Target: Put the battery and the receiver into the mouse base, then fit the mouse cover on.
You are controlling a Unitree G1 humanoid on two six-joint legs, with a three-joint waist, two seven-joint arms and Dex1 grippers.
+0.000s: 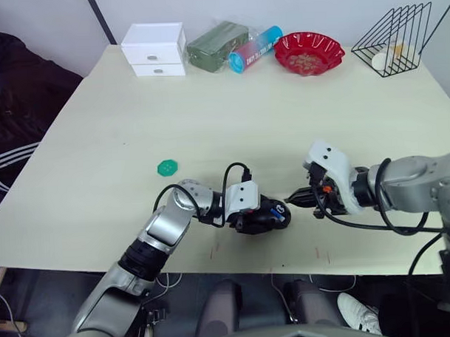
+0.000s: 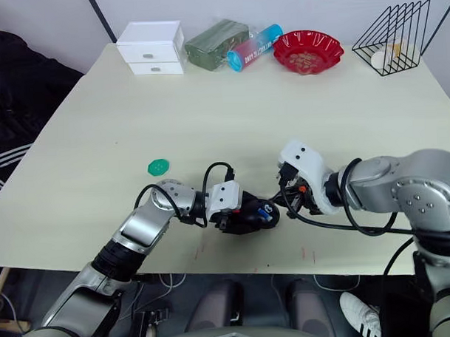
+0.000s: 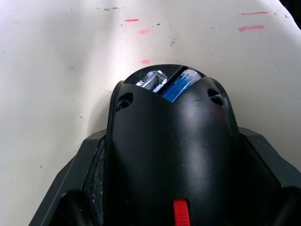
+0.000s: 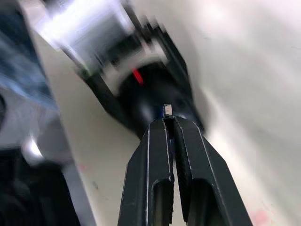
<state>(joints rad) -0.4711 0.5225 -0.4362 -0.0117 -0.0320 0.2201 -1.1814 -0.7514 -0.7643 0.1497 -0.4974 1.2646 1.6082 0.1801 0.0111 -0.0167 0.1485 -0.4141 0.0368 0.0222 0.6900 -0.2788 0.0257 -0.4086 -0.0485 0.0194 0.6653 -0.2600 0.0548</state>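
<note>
Near the table's front edge my left gripper (image 1: 256, 216) is shut on the black mouse base (image 3: 169, 141), holding it by its sides. The blue battery (image 3: 178, 85) lies in the base's open compartment, beside a silvery slot (image 3: 150, 80). A red spot (image 3: 181, 212) marks the base's near end. My right gripper (image 1: 293, 201) is just to the right of the base, its tips pointing at it. It is shut on the small silvery receiver (image 4: 168, 110), which pokes out between the fingertips, close to the base. The mouse cover is out of view.
A green round disc (image 1: 167, 167) lies left of the middle. Along the far edge stand a white drawer box (image 1: 156, 49), a green package (image 1: 217, 44), a blue and red tube (image 1: 255, 47), a red bowl (image 1: 308, 51) and a black wire rack (image 1: 398, 37).
</note>
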